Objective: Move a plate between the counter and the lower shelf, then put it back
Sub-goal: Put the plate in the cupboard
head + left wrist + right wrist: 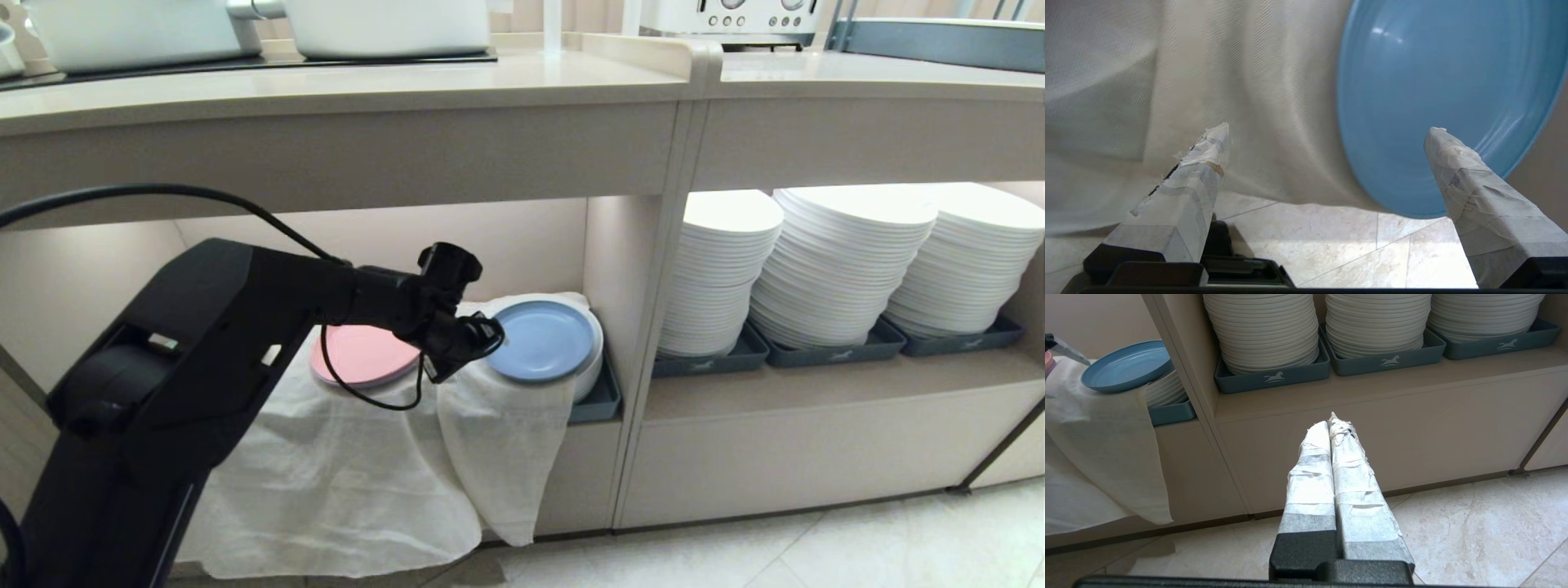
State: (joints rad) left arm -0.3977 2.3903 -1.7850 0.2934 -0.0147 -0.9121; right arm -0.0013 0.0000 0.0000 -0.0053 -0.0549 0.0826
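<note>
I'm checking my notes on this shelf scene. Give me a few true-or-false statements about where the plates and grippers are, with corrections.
1. The light-blue plate sits in the lower shelf on the white cloth. True.
2. The left gripper is clamped on the light-blue plate. False: its fingers stand wide apart, holding nothing.
3. The pink plate lies to the robot's left of the blue one. True.
4. The right gripper is open. False: its fingers are pressed together, in front of the cabinet.
5. The white plate stacks stand on the counter. False: they sit in grey trays in the neighbouring recess.
</note>
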